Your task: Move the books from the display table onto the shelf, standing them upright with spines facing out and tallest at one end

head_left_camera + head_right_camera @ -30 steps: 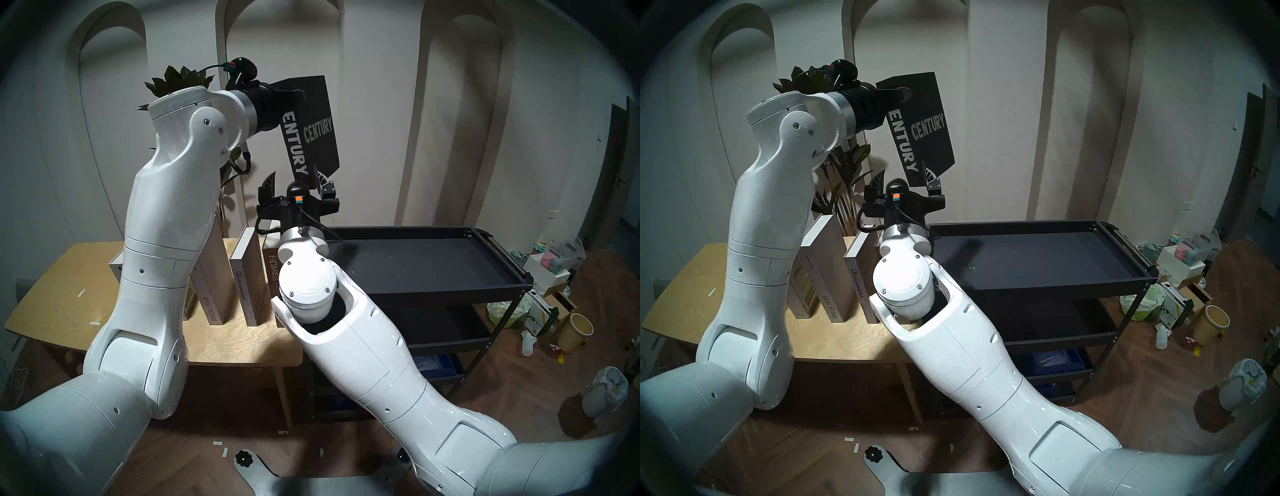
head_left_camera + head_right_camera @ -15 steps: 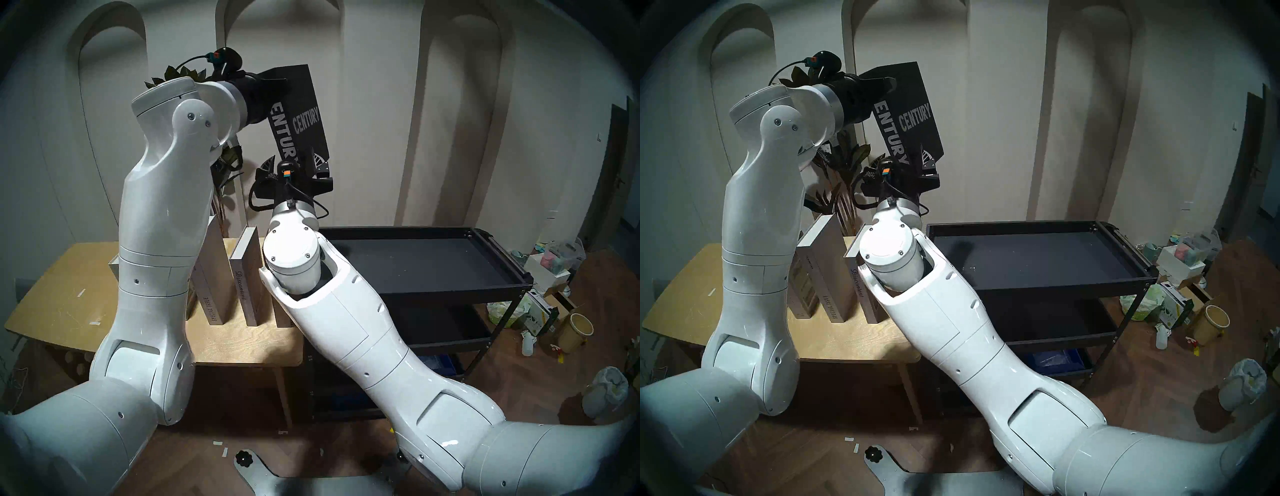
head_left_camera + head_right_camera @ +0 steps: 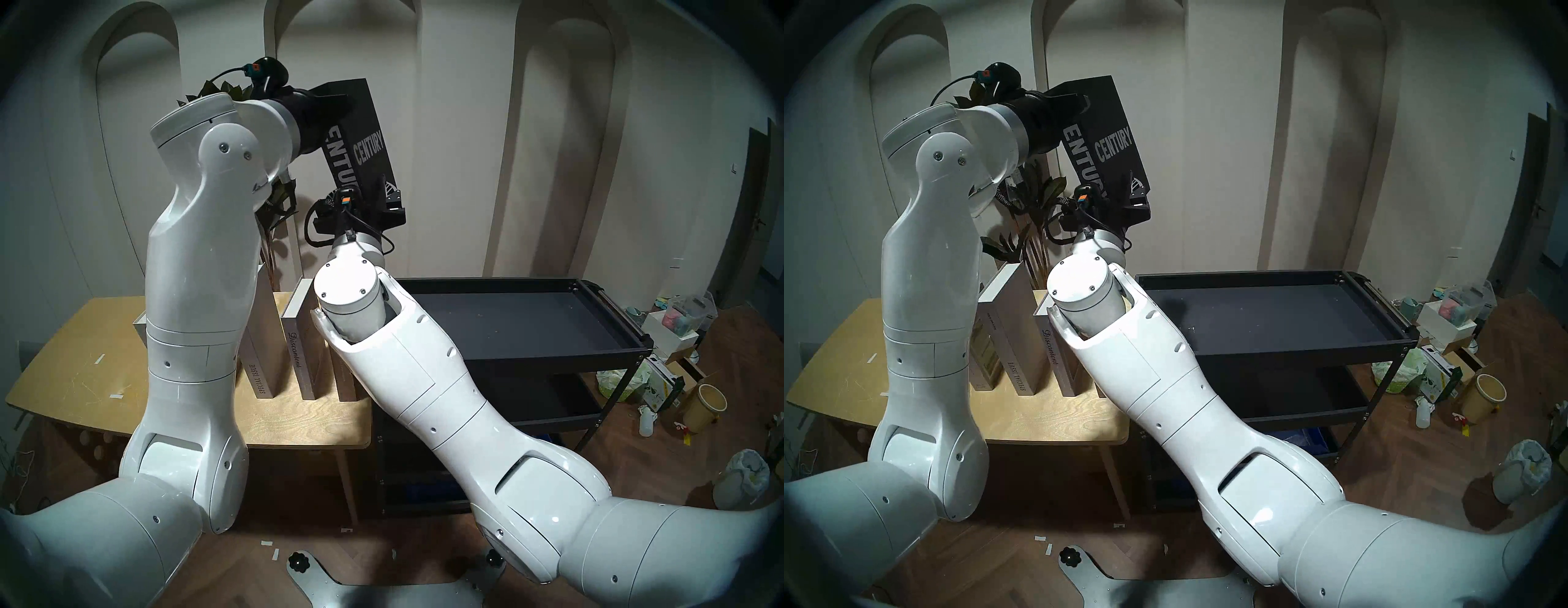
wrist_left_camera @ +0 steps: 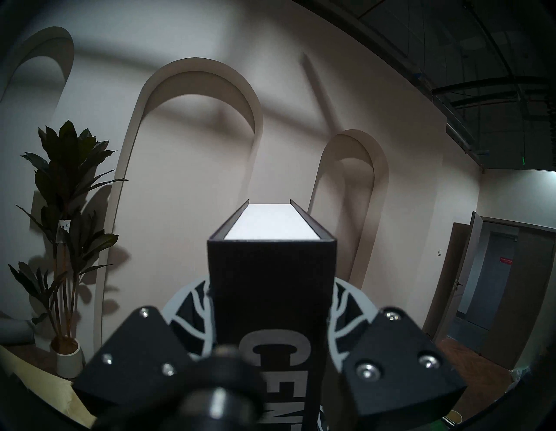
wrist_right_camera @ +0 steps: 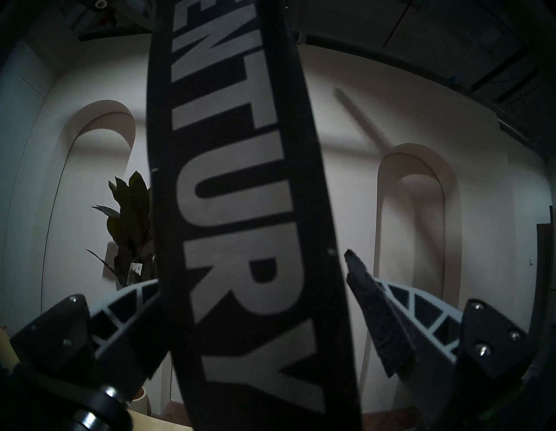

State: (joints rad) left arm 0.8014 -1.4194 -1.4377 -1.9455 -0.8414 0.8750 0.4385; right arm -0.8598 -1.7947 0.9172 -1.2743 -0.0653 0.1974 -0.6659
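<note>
left claw (image 3: 339, 106): clamped tight on the top end of the black book (image 3: 365, 140), fingers pressed against both covers, you can see it squeezing the spine end in the left wrist view
black book: up in the air in front of the wall, tilted, spine reading "CENTURY" turned toward the robot, well above both the table and the rack
right claw (image 3: 360, 199): spread wide open around the bottom end of the black book, one finger on each side; in the right wrist view there's a clear gap on the right side, left side I can't tell if it touches
other books (image 3: 297, 335): standing upright in a row on the wooden table (image 3: 76, 352), partly hidden behind both arms
rack (image 3: 628, 346): black metal, right beside the table, top tray has no books on it
plant (image 4: 69, 192): in a white pot by the wall behind the table
</note>
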